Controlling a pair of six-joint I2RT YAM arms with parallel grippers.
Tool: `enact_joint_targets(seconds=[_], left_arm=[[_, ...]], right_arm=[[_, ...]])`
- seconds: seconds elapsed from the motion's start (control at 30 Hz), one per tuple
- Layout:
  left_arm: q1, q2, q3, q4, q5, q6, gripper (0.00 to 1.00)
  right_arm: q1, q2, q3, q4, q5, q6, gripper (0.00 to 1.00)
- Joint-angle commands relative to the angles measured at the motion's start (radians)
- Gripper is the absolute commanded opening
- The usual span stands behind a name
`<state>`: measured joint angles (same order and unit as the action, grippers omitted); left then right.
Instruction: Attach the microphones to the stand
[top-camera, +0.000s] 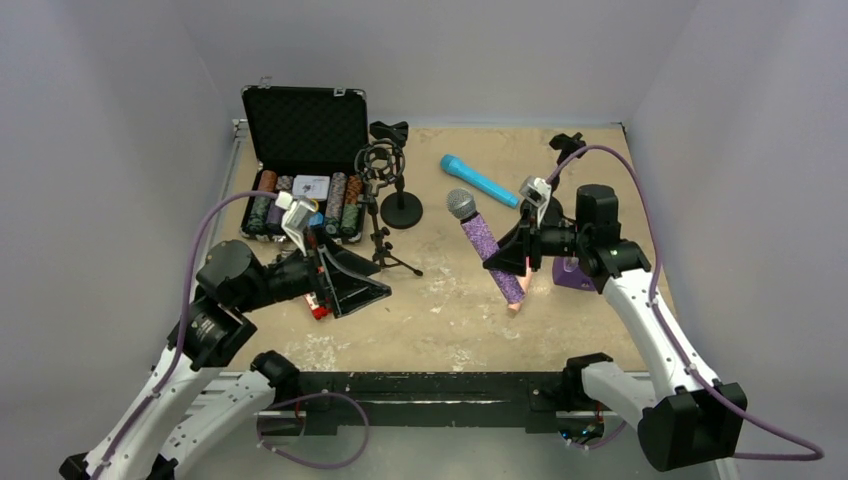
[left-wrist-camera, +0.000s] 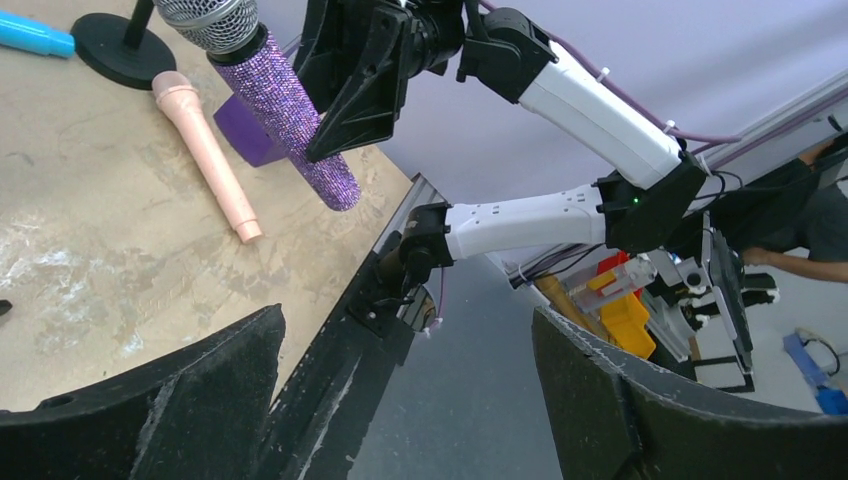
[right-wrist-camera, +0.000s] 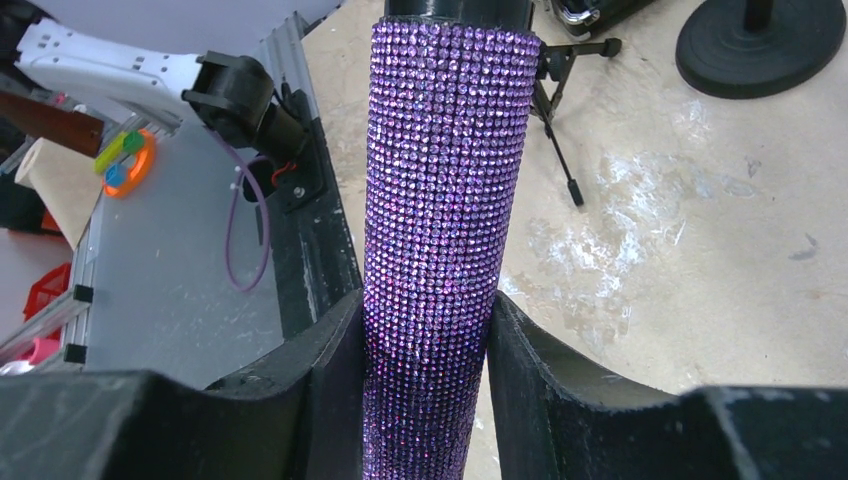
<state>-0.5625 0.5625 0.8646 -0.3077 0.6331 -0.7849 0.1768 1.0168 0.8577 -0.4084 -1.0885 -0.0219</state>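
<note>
— What does the one you've got look like?

— The purple microphone (top-camera: 488, 248) is glittery all along its body, with a silver mesh head. It is tilted, head up and toward the rear, off the table (top-camera: 440, 320). My right gripper (top-camera: 522, 262) is clamped on its lower body. My left gripper (top-camera: 352, 290) stands wide open, holding nothing.

— And the other two?

— The blue microphone (top-camera: 480, 180) lies at the back, near the round-base stand (top-camera: 401, 208). The pink microphone (left-wrist-camera: 205, 150) lies flat below the purple one. From above only part of it shows, but my left wrist camera shows its whole length. My right wrist camera shows mostly rhinestone rows between my fingers (right-wrist-camera: 320, 370).
</note>
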Motion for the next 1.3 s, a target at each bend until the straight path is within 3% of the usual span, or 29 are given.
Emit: enact_joint_targets(seconds=[0.0, 0.27, 1.27], left_arm=[[-0.084, 0.053, 0.074, 0.037, -0.077, 0.043, 0.96], [-0.231, 0.162, 0.144, 0.052, -0.193, 0.079, 0.96], [-0.331, 0.525, 0.244, 0.377, -0.446, 0.067, 0.96]], right_arm=[[-0.015, -0.035, -0.007, 0.054, -0.129, -0.043, 0.0], [-0.03, -0.049, 0.008, 0.03, -0.225, -0.076, 0.0], [-0.043, -0.031, 0.078, 0.032, -0.416, -0.01, 0.0]])
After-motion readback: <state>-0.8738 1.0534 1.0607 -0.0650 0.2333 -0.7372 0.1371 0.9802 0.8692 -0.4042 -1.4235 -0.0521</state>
